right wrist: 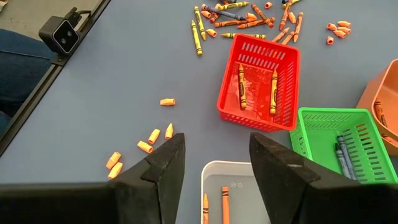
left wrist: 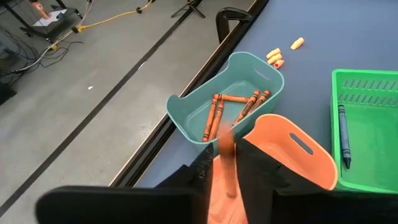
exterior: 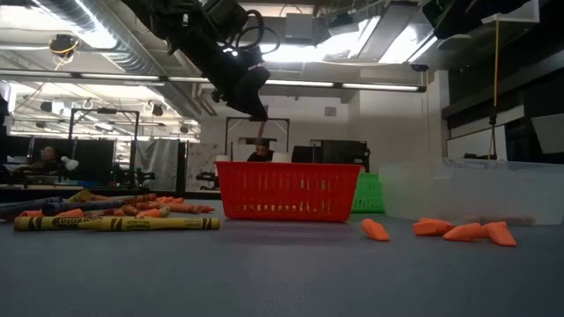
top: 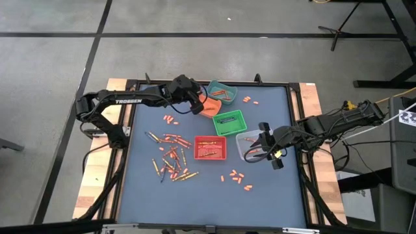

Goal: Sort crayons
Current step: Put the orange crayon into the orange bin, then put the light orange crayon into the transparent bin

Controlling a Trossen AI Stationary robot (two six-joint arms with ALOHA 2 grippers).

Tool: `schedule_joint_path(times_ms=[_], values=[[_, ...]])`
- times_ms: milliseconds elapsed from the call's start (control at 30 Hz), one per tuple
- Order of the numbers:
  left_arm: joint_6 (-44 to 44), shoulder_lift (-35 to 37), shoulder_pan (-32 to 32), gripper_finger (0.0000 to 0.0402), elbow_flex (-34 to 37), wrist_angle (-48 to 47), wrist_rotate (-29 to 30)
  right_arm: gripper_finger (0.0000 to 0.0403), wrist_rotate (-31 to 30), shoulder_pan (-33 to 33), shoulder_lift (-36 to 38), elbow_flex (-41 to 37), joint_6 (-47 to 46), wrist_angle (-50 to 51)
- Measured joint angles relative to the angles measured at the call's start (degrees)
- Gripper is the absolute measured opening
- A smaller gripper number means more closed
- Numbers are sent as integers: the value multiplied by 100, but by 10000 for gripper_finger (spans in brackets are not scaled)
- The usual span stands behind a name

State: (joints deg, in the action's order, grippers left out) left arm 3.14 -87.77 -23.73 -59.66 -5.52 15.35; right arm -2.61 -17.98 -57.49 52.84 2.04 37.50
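Observation:
Loose crayons (top: 170,156), mostly orange-red with some yellow, lie scattered at the table's left middle. My left gripper (top: 197,101) hangs over the orange bin (left wrist: 298,155), beside the teal bin (left wrist: 249,71) that holds several orange crayons (left wrist: 214,115). Its jaws are open, and a blurred orange crayon (left wrist: 225,168) hangs upright and loose between the fingers. My right gripper (right wrist: 217,140) is open and empty above the clear bin (right wrist: 230,163), where two orange crayons (right wrist: 225,202) lie.
The red bin (top: 210,148) holds yellow crayons; the green bin (top: 229,121) holds two dark ones. Orange stubs (top: 235,177) lie near the front, others (top: 170,119) at mid-left and some (top: 249,99) by the teal bin. A raised black frame edges the table.

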Motion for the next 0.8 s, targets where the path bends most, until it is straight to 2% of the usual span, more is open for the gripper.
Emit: schedule_joint_path(times_ms=[233,500,800], values=[[-20,0,5,78,0,0,0,179,0,-1,0,0,0,0],[-1010,2,249,79,0,-650,-75,179,0,0,0,-1,0,9],[-1661,2,855,79,2,-1813,-1918,179,0,1,0,-1,0,17]])
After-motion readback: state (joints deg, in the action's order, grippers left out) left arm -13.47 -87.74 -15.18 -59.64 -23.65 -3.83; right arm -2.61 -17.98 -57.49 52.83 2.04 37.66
